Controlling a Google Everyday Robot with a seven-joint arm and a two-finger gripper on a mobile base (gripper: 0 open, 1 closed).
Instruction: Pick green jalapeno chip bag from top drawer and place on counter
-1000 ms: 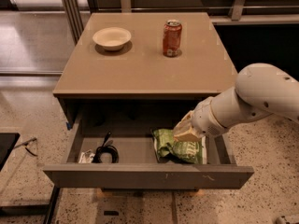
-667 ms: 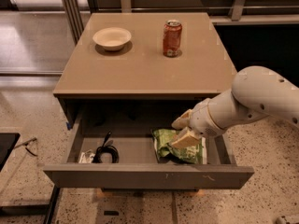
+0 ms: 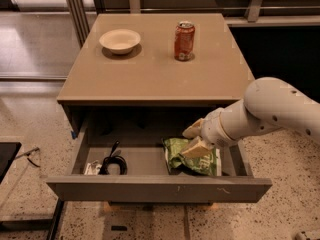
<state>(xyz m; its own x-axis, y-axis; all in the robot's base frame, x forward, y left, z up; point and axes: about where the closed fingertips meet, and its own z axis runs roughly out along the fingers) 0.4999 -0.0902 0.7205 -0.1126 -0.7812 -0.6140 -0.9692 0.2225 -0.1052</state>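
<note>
The green jalapeno chip bag point(image 3: 179, 157) lies crumpled in the right half of the open top drawer point(image 3: 160, 188). My gripper point(image 3: 193, 138) reaches in from the right on a white arm and hangs over the bag's upper right part. Its two tan fingers are apart, and the lower fingertip point(image 3: 196, 147) is at the bag's surface. The fingers do not enclose the bag. The tan counter point(image 3: 150, 74) is above the drawer.
A red soda can point(image 3: 184, 40) and a white bowl point(image 3: 120, 40) stand at the back of the counter. A coiled black cable point(image 3: 114, 163) and a small white item point(image 3: 91, 168) lie in the drawer's left part. Speckled floor surrounds the cabinet.
My gripper has shifted slightly left over the bag and its fingers have closed slightly. The bag has not moved.
</note>
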